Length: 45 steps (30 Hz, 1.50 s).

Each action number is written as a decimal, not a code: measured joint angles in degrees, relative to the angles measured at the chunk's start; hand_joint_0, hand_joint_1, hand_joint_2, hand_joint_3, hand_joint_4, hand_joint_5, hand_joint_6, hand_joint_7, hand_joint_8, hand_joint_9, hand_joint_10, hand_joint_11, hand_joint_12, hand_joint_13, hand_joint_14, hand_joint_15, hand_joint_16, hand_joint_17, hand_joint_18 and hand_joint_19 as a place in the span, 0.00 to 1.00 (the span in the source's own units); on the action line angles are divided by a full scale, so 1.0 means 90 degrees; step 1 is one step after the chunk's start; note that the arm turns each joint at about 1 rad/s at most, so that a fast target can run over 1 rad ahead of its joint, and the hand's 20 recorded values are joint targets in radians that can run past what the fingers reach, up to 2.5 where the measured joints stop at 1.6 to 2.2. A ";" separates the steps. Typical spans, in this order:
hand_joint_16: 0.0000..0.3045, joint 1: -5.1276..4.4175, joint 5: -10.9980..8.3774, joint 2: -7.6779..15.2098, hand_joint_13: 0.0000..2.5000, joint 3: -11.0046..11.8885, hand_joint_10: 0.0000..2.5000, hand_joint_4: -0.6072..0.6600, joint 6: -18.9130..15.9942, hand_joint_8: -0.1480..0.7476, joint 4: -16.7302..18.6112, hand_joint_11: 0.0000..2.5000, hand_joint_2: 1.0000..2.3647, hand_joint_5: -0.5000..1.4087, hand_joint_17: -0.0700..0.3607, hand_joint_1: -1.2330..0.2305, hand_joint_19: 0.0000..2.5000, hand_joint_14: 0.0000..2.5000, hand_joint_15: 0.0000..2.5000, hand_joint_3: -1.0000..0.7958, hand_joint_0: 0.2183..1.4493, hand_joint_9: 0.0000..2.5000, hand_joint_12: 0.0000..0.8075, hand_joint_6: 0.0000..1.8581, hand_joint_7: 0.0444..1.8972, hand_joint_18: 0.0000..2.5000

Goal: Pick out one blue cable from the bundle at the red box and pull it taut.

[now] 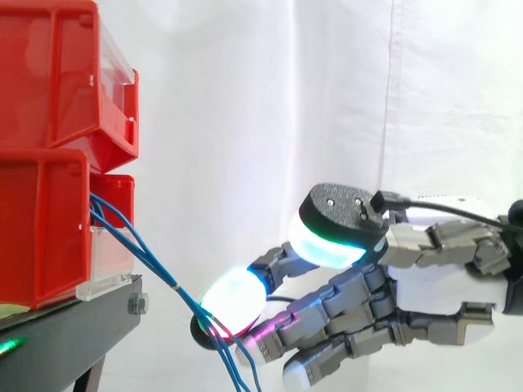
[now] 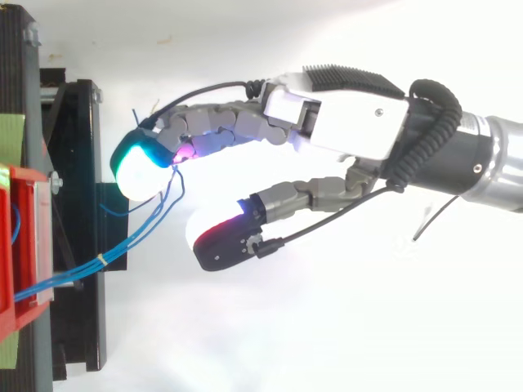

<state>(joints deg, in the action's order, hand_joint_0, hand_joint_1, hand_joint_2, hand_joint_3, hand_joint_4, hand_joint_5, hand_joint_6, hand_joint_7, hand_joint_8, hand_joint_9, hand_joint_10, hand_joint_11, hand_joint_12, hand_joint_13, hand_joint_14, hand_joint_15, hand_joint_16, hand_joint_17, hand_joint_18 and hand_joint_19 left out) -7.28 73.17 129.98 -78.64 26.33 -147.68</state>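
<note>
Just where the thin blue cables (image 1: pixel 163 274) meet the hand (image 2: pixel 343 122) is masked by a glowing pad. Its bent, jointed fingers (image 2: pixel 221 131) look hooked round several strands. The cables slant out from the lower red plastic bin (image 1: pixel 41 229) at the black stand's (image 1: pixel 73 327) edge.

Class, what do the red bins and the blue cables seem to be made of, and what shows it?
Red bins: probably moulded plastic, glossy, with ribbed walls. Blue cables: seemingly plastic-sheathed wire, smooth, thin, bending in loose curves.
</note>
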 measured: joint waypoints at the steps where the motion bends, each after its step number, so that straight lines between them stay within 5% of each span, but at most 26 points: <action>1: 0.19 0.0010 0.0007 0.0031 0.14 0.0009 0.00 0.68 -0.0028 0.50 0.0016 0.01 0.00 0.16 0.47 0.46 0.20 0.00 0.04 0.31 0.27 0.25 0.51 0.27 0.39 0.15; 11: 0.19 0.0036 0.0034 0.0220 0.14 0.0083 0.00 0.69 -0.0068 0.50 0.0241 0.01 0.00 0.16 0.47 0.46 0.20 0.00 0.03 0.31 0.27 0.26 0.51 0.27 0.40 0.15; 21: 0.19 0.0112 0.0421 0.0690 0.15 0.0698 0.00 0.70 -0.0415 0.51 0.0240 0.04 0.00 0.17 0.47 0.46 0.21 0.00 0.04 0.31 0.27 0.27 0.51 0.27 0.42 0.16; 37: 0.20 -0.0015 0.0907 0.0727 0.15 0.0715 0.00 0.71 -0.0773 0.51 0.0503 0.05 0.00 0.17 0.47 0.43 0.21 0.00 0.05 0.31 0.27 0.28 0.52 0.27 0.45 0.17; 45: 0.20 -0.0050 0.1015 0.1011 0.16 0.0774 0.00 0.71 -0.1222 0.51 0.0755 0.05 0.00 0.17 0.47 0.43 0.22 0.00 0.05 0.31 0.27 0.28 0.52 0.27 0.46 0.17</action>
<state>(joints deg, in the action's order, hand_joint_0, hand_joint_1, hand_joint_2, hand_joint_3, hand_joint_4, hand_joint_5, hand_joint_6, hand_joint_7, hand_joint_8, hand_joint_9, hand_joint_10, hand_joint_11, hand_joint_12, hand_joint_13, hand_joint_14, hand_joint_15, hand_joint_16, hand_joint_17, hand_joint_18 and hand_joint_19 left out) -7.73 82.31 139.08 -71.68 15.33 -140.89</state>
